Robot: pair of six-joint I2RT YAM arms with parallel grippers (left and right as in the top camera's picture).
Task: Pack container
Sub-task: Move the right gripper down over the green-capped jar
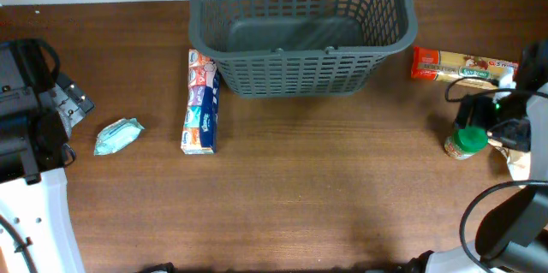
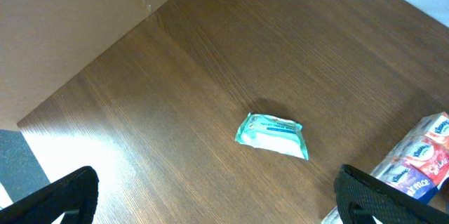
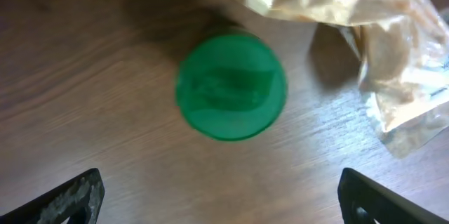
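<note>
container (image 1: 300, 72): upright, far centre of worktop (image 1: 325, 187) | left pincer (image 2: 214, 197): jaws wide apart, above wipes packet (image 2: 272, 135) | right pincer (image 3: 221, 197): jaws wide apart, over green jar lid (image 3: 230, 87)

container (image 1: 300, 74): far rim cut off by top picture edge
tissue pack (image 2: 421, 171): cut off at right picture edge
wipes packet (image 2: 272, 135): print too small to read
green lid (image 3: 230, 87): blurred, jar body hidden beneath
clear bag (image 3: 393, 55): cut off top and right, contents unclear
box (image 1: 454, 65): by desk's right edge, far end under right arm (image 1: 514, 102)
</note>
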